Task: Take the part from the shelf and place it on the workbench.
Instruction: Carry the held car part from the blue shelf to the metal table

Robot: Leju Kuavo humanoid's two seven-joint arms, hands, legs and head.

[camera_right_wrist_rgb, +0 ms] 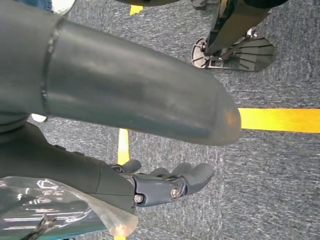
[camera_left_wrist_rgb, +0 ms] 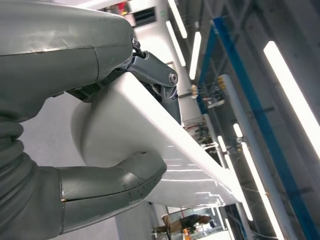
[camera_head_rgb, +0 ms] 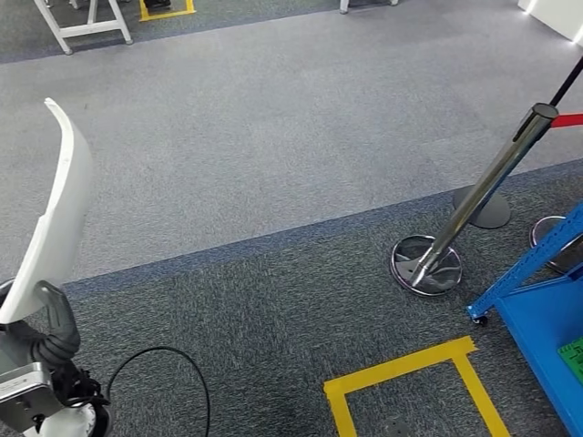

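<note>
Gripping white part (camera_head_rgb: 51,214): left hand (camera_head_rgb: 51,332).

The part (camera_head_rgb: 58,214) looks like smooth white plastic with a glossy skin — ceiling lights streak along it in the left wrist view. The left hand (camera_head_rgb: 51,341) holding it is matt dark-grey plastic with a ribbed, rubbery cover. The floor (camera_head_rgb: 275,164) is rough grey carpet marked with slick yellow tape (camera_head_rgb: 405,369). The stanchion post (camera_head_rgb: 481,187) and its base are polished metal — mirror-bright. The shelf frame (camera_head_rgb: 543,319) is blue painted metal.
</note>
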